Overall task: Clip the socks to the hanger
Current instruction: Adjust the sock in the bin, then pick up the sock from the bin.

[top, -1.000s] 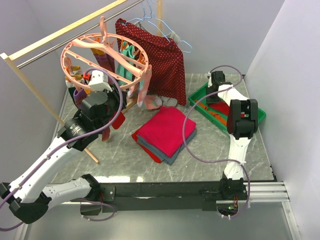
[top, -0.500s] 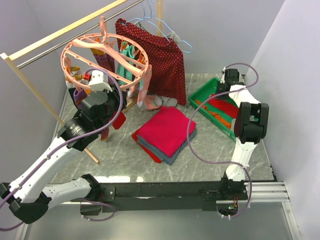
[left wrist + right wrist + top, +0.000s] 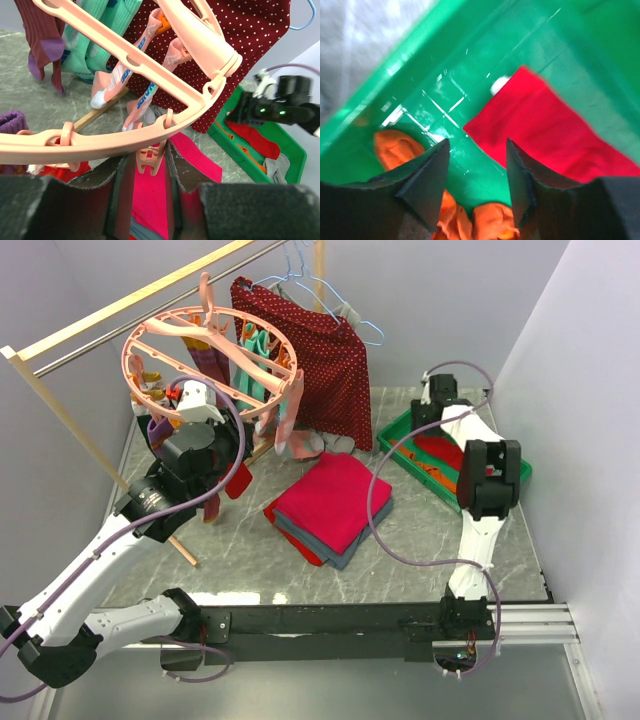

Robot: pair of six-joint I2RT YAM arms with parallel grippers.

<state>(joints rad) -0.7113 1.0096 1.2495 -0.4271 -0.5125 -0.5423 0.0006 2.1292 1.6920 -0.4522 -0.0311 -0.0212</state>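
Observation:
The pink round hanger (image 3: 215, 345) hangs from the wooden rail with several socks clipped on: a teal one (image 3: 85, 45), a maroon one (image 3: 42, 35) and a pink-striped one (image 3: 125, 80). My left gripper (image 3: 147, 172) reaches up under the outer ring (image 3: 110, 142), its jaws shut on a dangling pink clip (image 3: 149, 159). My right gripper (image 3: 477, 150) hovers open inside the green tray (image 3: 470, 60), with nothing gripped. A red sock (image 3: 545, 130) lies just ahead of its right finger, and an orange sock (image 3: 395, 147) lies under its left finger. From above, that gripper (image 3: 437, 400) is over the tray's far left corner.
A folded red and grey cloth stack (image 3: 335, 505) lies mid-table. A dark red dotted garment (image 3: 325, 350) and light-blue wire hangers (image 3: 330, 290) hang on the rail (image 3: 130, 300). The rack's slanted wooden leg (image 3: 100, 455) crosses by the left arm. A grey sock (image 3: 280, 167) lies in the tray.
My right arm swung right over the tray, then back to its far left corner, and its jaws opened. The left arm and hanger have not moved.

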